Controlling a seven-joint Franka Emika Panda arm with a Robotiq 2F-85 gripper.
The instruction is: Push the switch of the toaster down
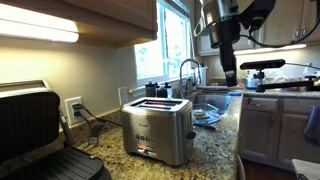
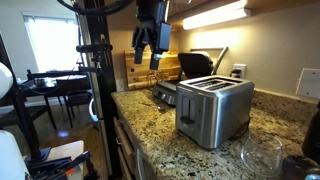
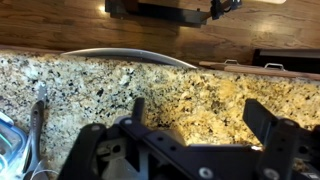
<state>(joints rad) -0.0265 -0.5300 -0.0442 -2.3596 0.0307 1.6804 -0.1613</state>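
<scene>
The brushed-steel two-slot toaster [image 1: 157, 130] stands on the granite counter, and it also shows in an exterior view [image 2: 213, 108]. My gripper [image 1: 229, 72] hangs high in the air, well above and to the side of the toaster; in an exterior view [image 2: 152, 58] it is up and to the left of it. In the wrist view the gripper [image 3: 200, 115] is open and empty, with bare granite counter [image 3: 190, 95] between the fingers. The toaster is not in the wrist view. Its switch is visible in an exterior view.
A black-and-silver grill press [image 1: 35, 135] stands by the toaster, also seen behind it [image 2: 190, 68]. A sink with faucet [image 1: 186, 72] lies beyond. A glass bowl [image 2: 262, 155] sits near the counter edge. Wall outlets [image 1: 74, 108] and cords are close.
</scene>
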